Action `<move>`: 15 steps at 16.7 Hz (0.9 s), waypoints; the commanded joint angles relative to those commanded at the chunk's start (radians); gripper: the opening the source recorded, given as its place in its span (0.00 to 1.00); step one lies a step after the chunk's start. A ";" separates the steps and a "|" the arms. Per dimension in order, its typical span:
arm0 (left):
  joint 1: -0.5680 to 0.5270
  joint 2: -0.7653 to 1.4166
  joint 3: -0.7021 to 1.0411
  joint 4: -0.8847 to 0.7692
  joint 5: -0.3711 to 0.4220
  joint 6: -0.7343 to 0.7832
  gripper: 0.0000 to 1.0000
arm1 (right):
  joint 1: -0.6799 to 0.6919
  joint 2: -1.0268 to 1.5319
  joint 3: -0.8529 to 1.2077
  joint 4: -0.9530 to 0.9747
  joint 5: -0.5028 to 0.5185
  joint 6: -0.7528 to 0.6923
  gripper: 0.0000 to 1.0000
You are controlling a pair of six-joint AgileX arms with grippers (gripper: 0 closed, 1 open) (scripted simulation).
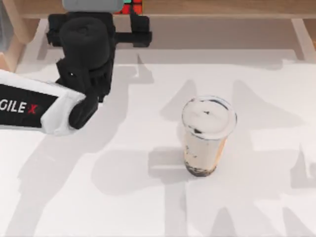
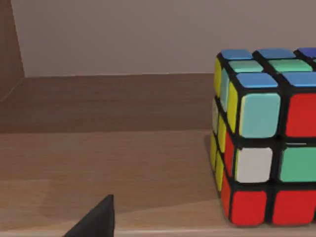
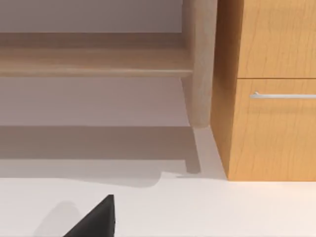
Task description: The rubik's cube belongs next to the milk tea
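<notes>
- Our left gripper (image 1: 132, 22) hung at the desk's far edge near its left corner, beside the rubik's cube (image 1: 131, 7); we could not tell how far its fingers stood apart, and it touched nothing.
- The rubik's cube rested on a wooden shelf (image 2: 98, 163), with bare shelf beside it.
- The milk tea (image 1: 206, 136) stood upright mid-desk, well apart, open white desk (image 1: 98, 197) around it.
</notes>
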 joint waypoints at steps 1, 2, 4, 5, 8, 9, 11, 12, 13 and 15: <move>-0.015 0.057 0.032 0.030 -0.016 0.001 1.00 | 0.000 0.000 0.000 0.000 0.000 0.000 1.00; -0.027 0.103 0.060 0.057 -0.029 0.001 1.00 | 0.000 0.000 0.000 0.000 0.000 0.000 1.00; -0.044 0.165 0.103 0.097 -0.048 0.001 1.00 | 0.000 0.000 0.000 0.000 0.000 0.000 1.00; -0.048 0.180 0.114 0.108 -0.053 0.001 1.00 | 0.000 0.000 0.000 0.000 0.000 0.000 1.00; -0.050 0.185 0.118 0.111 -0.055 0.001 1.00 | 0.000 0.000 0.000 0.000 0.000 0.000 1.00; -0.050 0.185 0.118 0.111 -0.055 0.001 1.00 | 0.000 0.000 0.000 0.000 0.000 0.000 1.00; -0.044 0.185 0.117 0.108 -0.052 0.001 1.00 | 0.000 0.000 0.000 0.000 0.000 0.000 1.00; -0.042 0.192 0.130 0.103 -0.049 0.001 1.00 | 0.000 0.000 0.000 0.000 0.000 0.000 1.00; -0.038 0.204 0.152 0.095 -0.043 0.001 1.00 | 0.000 0.000 0.000 0.000 0.000 0.000 1.00; -0.026 0.238 0.211 0.070 -0.029 0.001 1.00 | 0.000 0.000 0.000 0.000 0.000 0.000 1.00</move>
